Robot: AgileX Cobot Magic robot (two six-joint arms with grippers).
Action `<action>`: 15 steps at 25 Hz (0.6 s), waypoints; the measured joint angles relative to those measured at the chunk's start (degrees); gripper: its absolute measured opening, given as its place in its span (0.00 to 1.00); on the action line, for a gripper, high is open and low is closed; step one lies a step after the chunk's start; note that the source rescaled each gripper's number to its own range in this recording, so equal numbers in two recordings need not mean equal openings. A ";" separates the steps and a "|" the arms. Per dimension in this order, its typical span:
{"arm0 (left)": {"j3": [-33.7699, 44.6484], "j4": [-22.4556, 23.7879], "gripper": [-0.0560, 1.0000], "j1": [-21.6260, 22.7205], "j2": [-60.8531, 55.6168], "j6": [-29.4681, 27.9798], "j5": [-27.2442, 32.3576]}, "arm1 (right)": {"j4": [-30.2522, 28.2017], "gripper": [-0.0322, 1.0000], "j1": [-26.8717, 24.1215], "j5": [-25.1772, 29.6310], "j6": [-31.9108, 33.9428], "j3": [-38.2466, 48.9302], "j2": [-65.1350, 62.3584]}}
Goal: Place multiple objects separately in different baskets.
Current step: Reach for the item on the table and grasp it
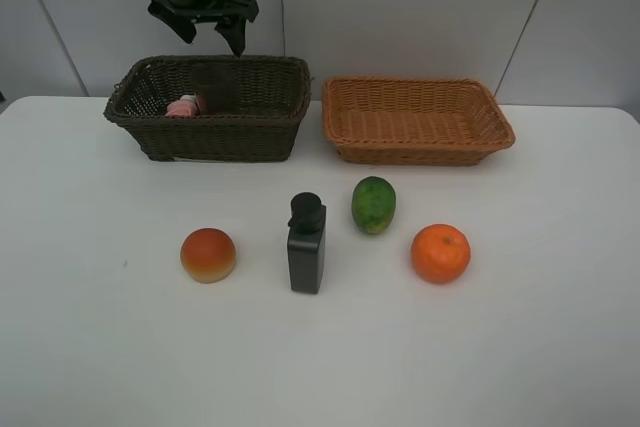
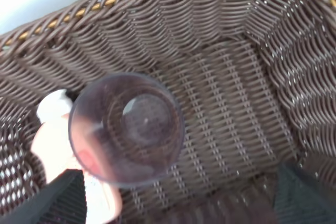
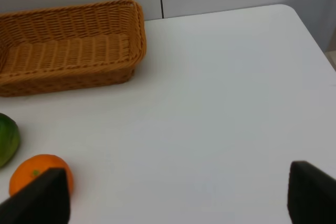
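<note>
Cup [image 1: 218,87] beside bottle [image 1: 185,106] in left basket [image 1: 205,139]

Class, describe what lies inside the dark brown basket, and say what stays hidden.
Inside the dark brown basket are a translucent purplish cup, upright, and a pink white-capped bottle lying beside it. From above, the cup covers part of the bottle.

Exterior high: elevated, looks down over whole table [image 1: 100,347]. Left wrist: close, straight down into dark brown basket [image 2: 236,103]. Right wrist: low oblique; shares orange-tan basket [image 3: 68,51], orange [image 3: 39,174] with exterior.
</note>
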 joint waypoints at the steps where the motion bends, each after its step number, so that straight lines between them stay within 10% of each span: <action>1: 0.00 0.00 0.93 -0.06 -0.49 0.39 1.05 | 0.00 0.75 0.00 0.00 0.00 0.00 0.00; 15: 0.00 -0.73 0.93 -8.52 -8.71 5.91 8.27 | 0.00 0.75 0.00 0.00 0.00 0.00 0.00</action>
